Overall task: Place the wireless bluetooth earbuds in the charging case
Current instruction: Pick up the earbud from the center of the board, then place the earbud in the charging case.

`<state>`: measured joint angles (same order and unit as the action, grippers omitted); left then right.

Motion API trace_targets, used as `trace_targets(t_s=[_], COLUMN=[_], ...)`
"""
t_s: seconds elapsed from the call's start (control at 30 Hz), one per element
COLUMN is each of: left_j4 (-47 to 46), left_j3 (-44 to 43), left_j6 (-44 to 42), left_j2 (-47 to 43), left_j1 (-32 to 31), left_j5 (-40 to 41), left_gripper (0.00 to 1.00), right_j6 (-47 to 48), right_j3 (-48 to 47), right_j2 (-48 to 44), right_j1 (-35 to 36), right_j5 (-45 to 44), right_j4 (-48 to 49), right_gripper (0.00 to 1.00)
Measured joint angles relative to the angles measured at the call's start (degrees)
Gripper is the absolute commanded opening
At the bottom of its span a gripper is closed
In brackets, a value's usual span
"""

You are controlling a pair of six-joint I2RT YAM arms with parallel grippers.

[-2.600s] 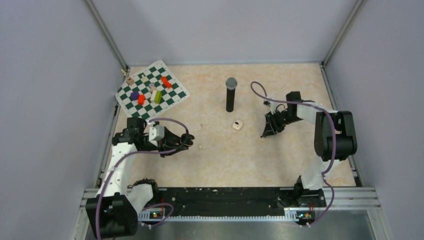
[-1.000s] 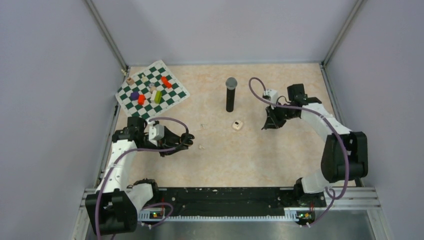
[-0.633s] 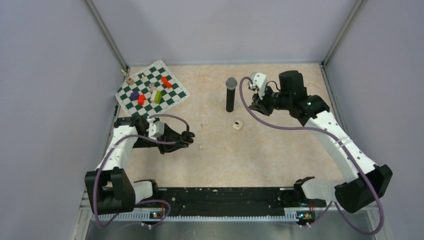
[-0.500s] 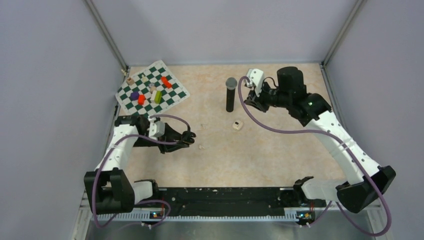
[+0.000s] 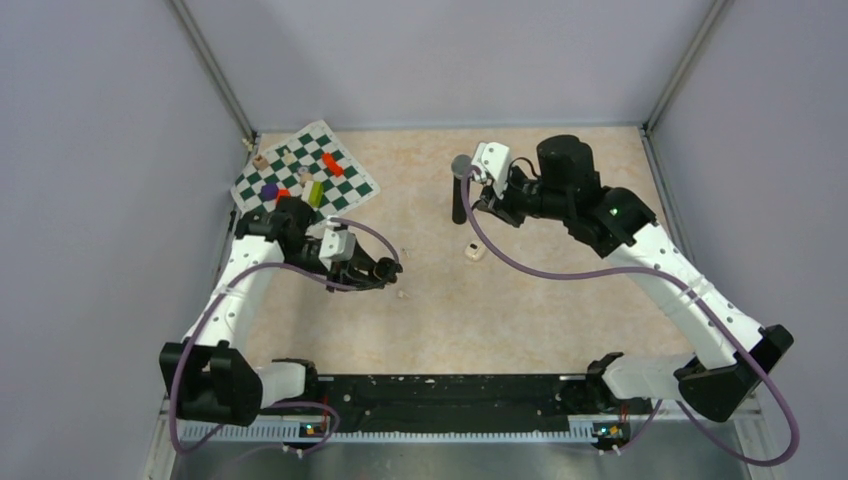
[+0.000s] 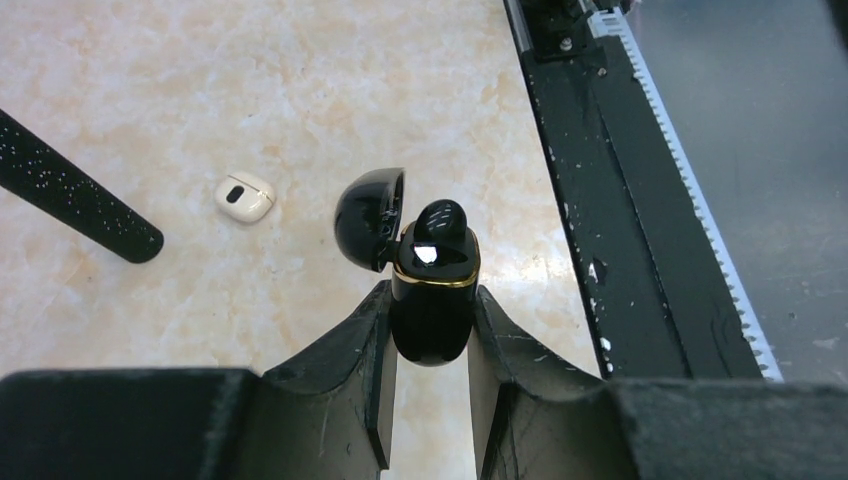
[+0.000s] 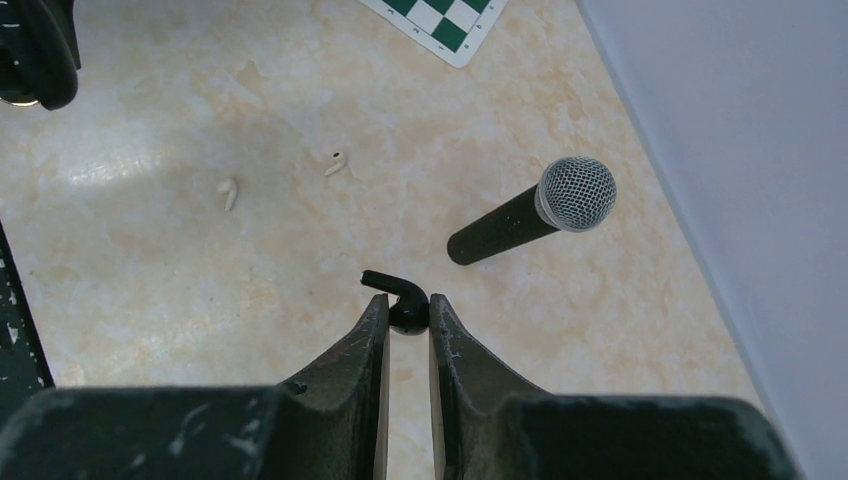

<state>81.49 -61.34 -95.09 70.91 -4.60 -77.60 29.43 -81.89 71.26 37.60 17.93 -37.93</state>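
Note:
My left gripper [image 6: 430,290] is shut on a black charging case [image 6: 430,318] with a gold rim, its lid open to the left. One black earbud [image 6: 438,222] sits in the case. In the top view the left gripper [image 5: 385,270] holds it above the table's left middle. My right gripper [image 7: 407,300] is shut on a second black earbud [image 7: 405,310], stem pointing left, held in the air beside the microphone [image 5: 460,192]. Two whitish earbuds [image 7: 229,192] [image 7: 335,163] lie on the table. A small white case [image 5: 474,251] lies closed below the microphone.
The tall black microphone [image 7: 530,218] stands upright at the back middle. A green chessboard [image 5: 303,180] with coloured pieces lies at the back left. The black base rail [image 6: 620,200] runs along the near edge.
My right arm rose from the table at the right and swung left to the microphone with the black earbud. My left arm moved only slightly with the case.

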Motion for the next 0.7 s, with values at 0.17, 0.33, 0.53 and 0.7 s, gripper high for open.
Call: trace_targets(t_s=[0.17,0.33,0.53,0.7], left_j4=[-17.7,-44.2,-76.2,-95.0], left_j3=[1.8,10.7,18.8,21.8], left_j6=[19.6,41.8,68.0,84.5], left_j2=[-3.8,-10.7,-11.6,-10.0], left_j1=[-2.8,-7.4,-10.1,-11.1], left_j5=[4.0,10.7,17.2,20.8], left_gripper=[0.0,0.0,0.0,0.0], right_j6=[-0.1,-0.2,-0.1,0.2], right_j3=[0.0,0.0,0.1,1.6], right_j2=[0.0,0.0,-0.4,-2.9], right_j1=[0.1,0.5,2.4,4.9], right_j5=[-0.9,-1.7,-3.8,-5.4], right_j4=[-0.4,-0.4,0.7,5.1], right_gripper=[0.08,0.08,0.08,0.08])
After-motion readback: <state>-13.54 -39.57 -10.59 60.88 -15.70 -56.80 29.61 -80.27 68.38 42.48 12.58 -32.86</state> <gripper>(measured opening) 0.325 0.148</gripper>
